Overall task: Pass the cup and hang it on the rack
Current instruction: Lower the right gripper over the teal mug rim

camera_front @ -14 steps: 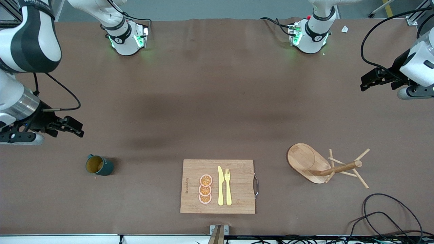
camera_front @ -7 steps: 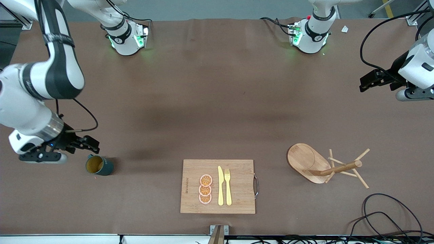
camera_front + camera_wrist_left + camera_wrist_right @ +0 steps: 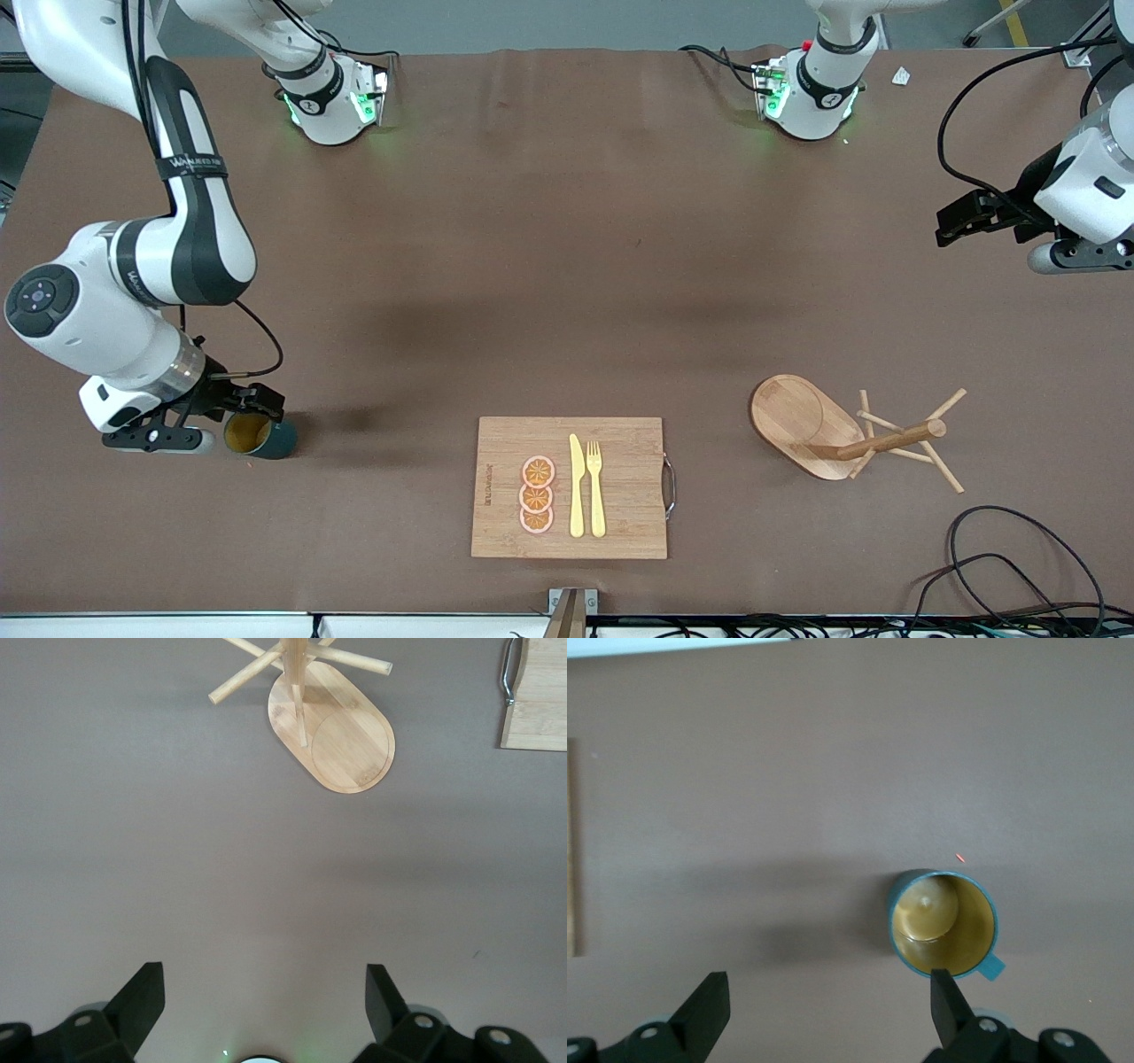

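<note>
Cup (image 3: 259, 436): a dark teal mug with a mustard-yellow inside, upright on the brown worktop (image 3: 567, 292) toward the right arm's end, about as near the front camera as the cutting board; its place is the same as half a second ago. In the right wrist view the cup (image 3: 943, 923) shows its open mouth and its side handle.
Right claw (image 3: 252, 403): released, fingers spread wide, now still well above the cup, having come down from a point over the bare worktop just beside the cup; not gripping it. In the right wrist view one finger (image 3: 951, 997) overlaps the cup's rim.
Left claw (image 3: 955, 220): released, fingers apart, over bare worktop at the left arm's end; it has barely shifted since the earlier frames and waits.
Rack (image 3: 846, 431): a light wooden mug tree with oval base, central post and thin angled pegs, standing toward the left arm's end, unmoved; the left wrist view shows the rack (image 3: 332, 722) from above.
Cutting board (image 3: 569, 486): bamboo, between cup and rack, carrying three orange slices (image 3: 537, 494), a yellow knife (image 3: 576, 486) and a yellow fork (image 3: 595, 487); unchanged.
</note>
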